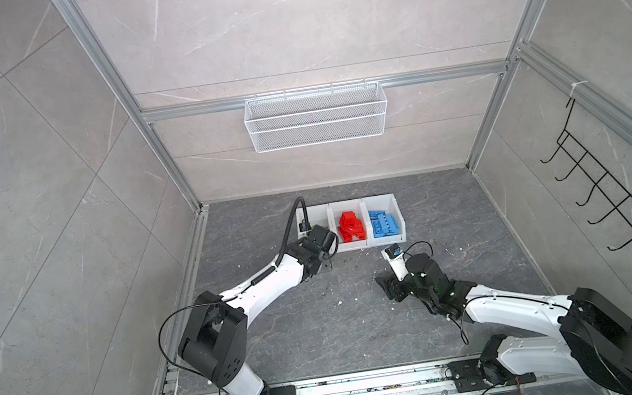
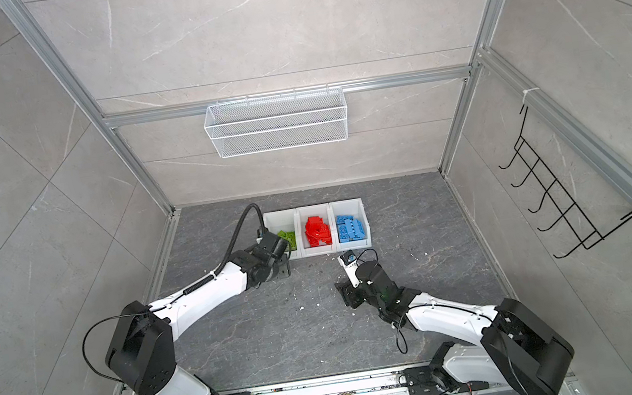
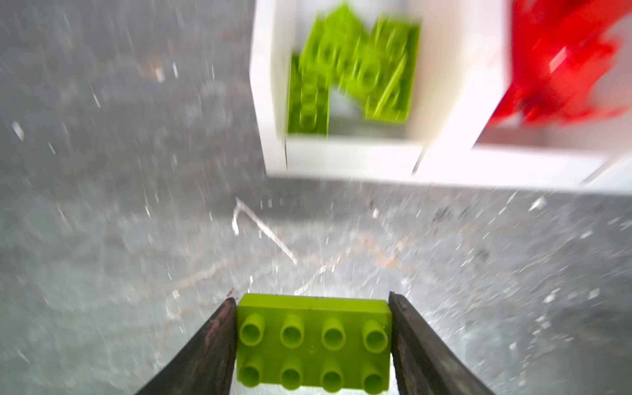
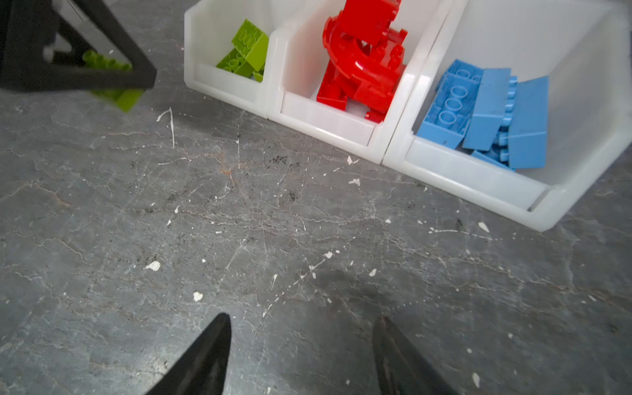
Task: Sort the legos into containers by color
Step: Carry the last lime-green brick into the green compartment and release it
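My left gripper (image 3: 312,298) is shut on a lime green brick (image 3: 313,342), studs facing the camera, held just above the floor in front of the containers (image 1: 354,245). In a top view the left gripper (image 2: 284,266) sits at the front lip of the left bin. That bin (image 4: 222,83) holds green legos (image 4: 248,51), the middle one red legos (image 4: 362,68) and the right one blue legos (image 4: 489,113). My right gripper (image 4: 302,318) is open and empty over bare floor, further from the bins (image 1: 385,285).
A white wire mesh basket (image 1: 316,123) hangs on the back wall. A black wire hook rack (image 1: 607,191) hangs on the right wall. White flecks dot the grey stone floor (image 1: 325,331). Aluminium rails (image 1: 333,393) run along the front edge.
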{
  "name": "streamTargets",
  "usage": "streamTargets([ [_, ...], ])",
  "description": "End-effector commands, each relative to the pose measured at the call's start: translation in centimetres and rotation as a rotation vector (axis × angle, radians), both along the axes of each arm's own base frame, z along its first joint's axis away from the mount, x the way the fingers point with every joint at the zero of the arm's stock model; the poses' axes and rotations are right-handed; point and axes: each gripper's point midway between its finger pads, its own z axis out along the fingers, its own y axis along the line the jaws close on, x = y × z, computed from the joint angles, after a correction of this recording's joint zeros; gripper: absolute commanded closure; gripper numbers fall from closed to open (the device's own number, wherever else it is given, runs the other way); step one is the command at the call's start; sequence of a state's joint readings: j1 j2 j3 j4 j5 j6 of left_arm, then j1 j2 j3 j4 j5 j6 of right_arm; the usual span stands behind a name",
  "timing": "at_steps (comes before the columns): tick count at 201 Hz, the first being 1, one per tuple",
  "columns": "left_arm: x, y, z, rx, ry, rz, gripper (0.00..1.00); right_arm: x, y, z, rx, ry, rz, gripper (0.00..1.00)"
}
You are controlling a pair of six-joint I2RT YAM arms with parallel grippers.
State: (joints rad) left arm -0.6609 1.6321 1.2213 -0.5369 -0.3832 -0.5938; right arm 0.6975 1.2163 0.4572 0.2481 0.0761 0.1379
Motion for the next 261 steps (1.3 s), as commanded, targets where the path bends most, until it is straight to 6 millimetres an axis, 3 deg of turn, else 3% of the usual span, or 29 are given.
streamTargets([
  [1, 3.2, -0.2, 2.4, 0.009, -0.042, -0.091, 0.34, 0.0, -0.4, 0.3, -0.005, -0.013, -0.020, 0.33],
  [37, 8.2, -1.6, 4.7, 0.044, -0.148, -0.187, 0.34, 0.0, -0.2, 0.2, -0.003, -0.005, -0.016, 0.33],
  [74, 12.4, -2.2, 2.8, 0.040, -0.134, -0.201, 0.34, 0.0, -0.3, 0.1, -0.007, -0.002, -0.018, 0.33],
  [115, 14.8, -2.5, -0.3, 0.042, -0.105, -0.193, 0.34, 0.1, -0.2, 0.0, -0.004, -0.004, -0.020, 0.32],
  [161, 15.5, -3.6, -2.1, -0.003, -0.102, -0.224, 0.34, 0.4, -0.4, -0.2, -0.022, -0.013, -0.033, 0.32],
  [192, 15.6, -3.4, -1.4, 0.003, -0.117, -0.227, 0.32, 0.4, -0.5, -0.3, -0.025, -0.012, -0.035, 0.32],
  [229, 15.4, -2.4, 1.3, 0.022, -0.170, -0.205, 0.04, 0.5, -0.8, 0.2, -0.017, -0.032, -0.054, 0.30],
  [261, 13.3, -0.4, 6.3, 0.008, -0.301, -0.165, 0.00, 1.0, -3.1, 3.0, 0.015, -0.141, -0.166, 0.27],
])
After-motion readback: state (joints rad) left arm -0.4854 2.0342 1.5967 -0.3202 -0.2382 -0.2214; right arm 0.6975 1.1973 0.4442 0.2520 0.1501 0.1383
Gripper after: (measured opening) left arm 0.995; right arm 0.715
